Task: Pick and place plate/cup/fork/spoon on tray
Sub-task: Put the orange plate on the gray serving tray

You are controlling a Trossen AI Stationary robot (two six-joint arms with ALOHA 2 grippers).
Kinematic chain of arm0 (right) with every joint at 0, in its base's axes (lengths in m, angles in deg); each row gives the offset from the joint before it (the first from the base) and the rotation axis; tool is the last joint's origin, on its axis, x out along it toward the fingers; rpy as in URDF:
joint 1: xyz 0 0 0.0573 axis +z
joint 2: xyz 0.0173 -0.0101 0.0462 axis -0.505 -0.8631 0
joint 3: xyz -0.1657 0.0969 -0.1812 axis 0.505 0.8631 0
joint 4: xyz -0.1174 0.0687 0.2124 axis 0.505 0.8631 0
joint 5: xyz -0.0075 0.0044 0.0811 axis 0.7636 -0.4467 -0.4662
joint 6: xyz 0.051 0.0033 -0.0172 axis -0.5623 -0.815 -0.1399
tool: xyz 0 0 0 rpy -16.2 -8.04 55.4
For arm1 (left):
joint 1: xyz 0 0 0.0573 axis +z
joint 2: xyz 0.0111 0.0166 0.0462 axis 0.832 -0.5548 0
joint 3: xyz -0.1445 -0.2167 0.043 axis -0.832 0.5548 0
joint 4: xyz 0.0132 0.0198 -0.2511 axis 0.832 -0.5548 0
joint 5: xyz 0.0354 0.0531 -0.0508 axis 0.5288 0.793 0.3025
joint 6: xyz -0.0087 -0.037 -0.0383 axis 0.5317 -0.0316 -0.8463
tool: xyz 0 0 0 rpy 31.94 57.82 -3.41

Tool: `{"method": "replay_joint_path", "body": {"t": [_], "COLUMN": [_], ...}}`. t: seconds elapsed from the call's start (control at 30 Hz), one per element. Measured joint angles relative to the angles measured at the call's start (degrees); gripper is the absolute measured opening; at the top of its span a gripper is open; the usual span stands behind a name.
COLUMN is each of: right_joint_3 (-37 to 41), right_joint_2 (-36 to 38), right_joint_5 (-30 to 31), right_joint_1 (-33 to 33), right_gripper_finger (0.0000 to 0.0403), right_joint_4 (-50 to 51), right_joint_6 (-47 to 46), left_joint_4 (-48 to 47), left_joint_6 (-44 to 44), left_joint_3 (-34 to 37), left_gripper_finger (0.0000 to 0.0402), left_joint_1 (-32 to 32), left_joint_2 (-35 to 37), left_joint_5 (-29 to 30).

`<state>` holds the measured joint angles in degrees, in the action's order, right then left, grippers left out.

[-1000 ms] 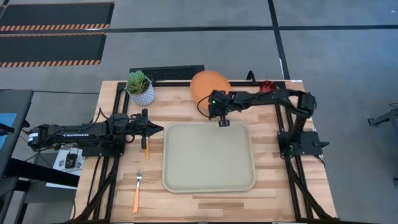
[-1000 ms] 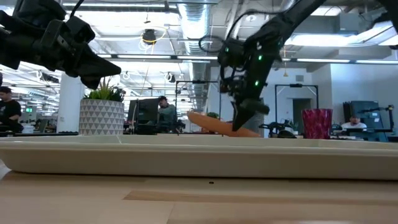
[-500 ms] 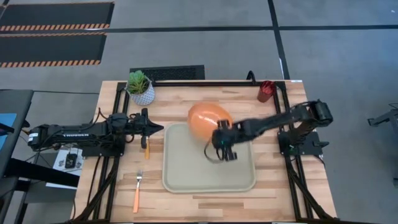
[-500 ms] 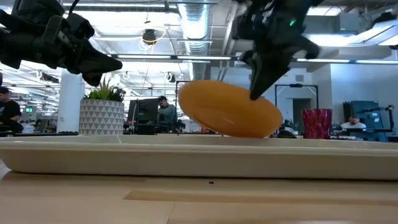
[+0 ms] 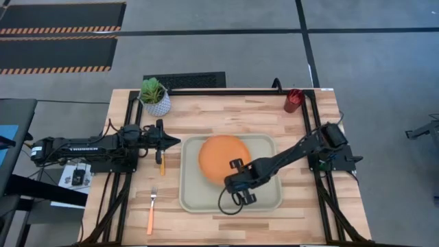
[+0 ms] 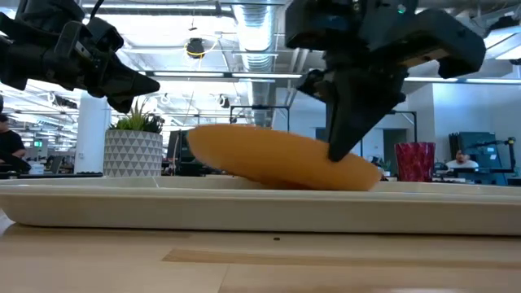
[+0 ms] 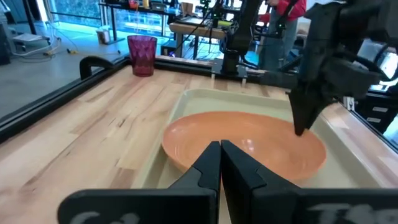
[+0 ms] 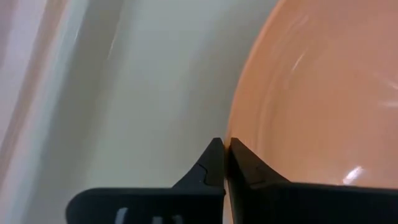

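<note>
The right tool pinches the orange plate's rim, tilting it low over the tray for set-down, while the left tool, clenched empty, waits beside the tray.

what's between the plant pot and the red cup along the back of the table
Nothing: in the high view the stretch of wooden table between the plant pot and the red cup is bare.

Bright overhead light, blurred wrist close-up
</note>
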<state>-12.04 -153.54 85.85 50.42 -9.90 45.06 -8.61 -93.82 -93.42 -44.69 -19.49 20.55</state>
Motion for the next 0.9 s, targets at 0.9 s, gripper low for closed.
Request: {"method": "replay_joint_path", "body": {"t": [0.9], "right_joint_3": [-7.2], "right_joint_2": [-5.8], "right_joint_5": [-3.8], "right_joint_1": [0.1], "right_gripper_finger": [0.0055], "right_joint_4": [7.5], "right_joint_6": [-1.0], "left_joint_4": [-0.5], "left_joint_6": [-0.2], "left_joint_3": [0.0], "left_gripper_finger": [0.0000], "left_joint_1": [0.0], "left_joint_2": [0.0], "left_joint_5": [-0.4]}}
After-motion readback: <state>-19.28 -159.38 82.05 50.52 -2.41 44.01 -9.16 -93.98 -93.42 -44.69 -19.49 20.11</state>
